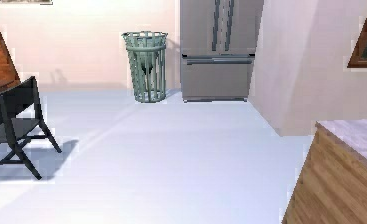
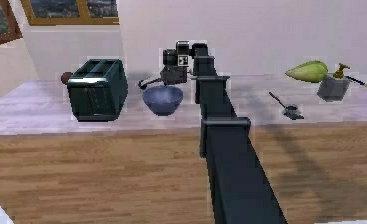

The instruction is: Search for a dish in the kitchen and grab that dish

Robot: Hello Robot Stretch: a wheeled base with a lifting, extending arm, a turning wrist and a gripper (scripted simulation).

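1. Dish, a blue bowl, is sitting on the counter at the centre of the arm side view, just right of a dark toaster.
2. The gripper is hanging just above the bowl's rim in the frame, at the far end of the arm. I cannot tell whether it is over, beside or touching the bowl.
3. The pictures are not showing how the jaws stand. With the bowl standing on the counter right at them, I cannot tell whether they are holding anything.
4. In my judgement the grasp is calling for the fingers to be set over one wall of the bowl, lowered gently, kept off the toaster, then lifted straight up.
5. The fingertips are merging with the bowl's dark rim. A small reddish thing is peeking out, half hidden, at the toaster's left. A little dark utensil at the right is too small to name.
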